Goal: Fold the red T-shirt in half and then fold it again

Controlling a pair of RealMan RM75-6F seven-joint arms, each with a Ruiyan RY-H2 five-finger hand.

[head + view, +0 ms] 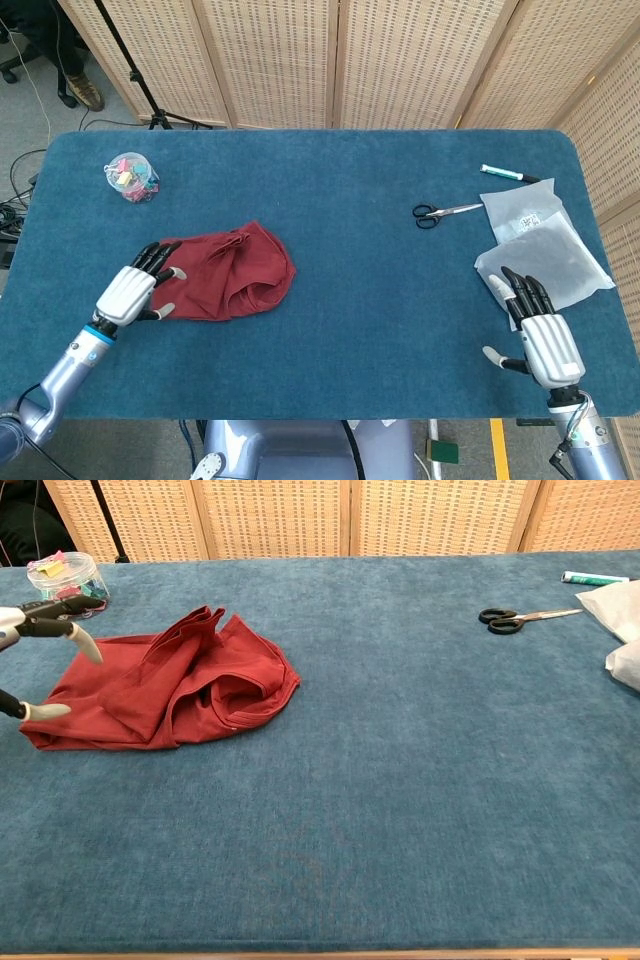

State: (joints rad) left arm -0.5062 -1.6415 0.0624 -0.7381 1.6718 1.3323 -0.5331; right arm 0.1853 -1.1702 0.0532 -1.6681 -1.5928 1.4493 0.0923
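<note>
The red T-shirt [230,272] [175,685] lies bunched and loosely folded on the left half of the blue table. My left hand [132,290] [35,660] hovers at the shirt's left edge, fingers spread, holding nothing. My right hand [540,335] hovers near the front right corner of the table, fingers apart and empty; the chest view does not show it.
A clear tub of coloured clips [131,177] [67,580] stands at the back left. Scissors [443,212] [522,617], a pen [510,173] [594,578] and clear plastic bags [540,245] lie at the right. The blue table [370,300] stretches wide between shirt and bags.
</note>
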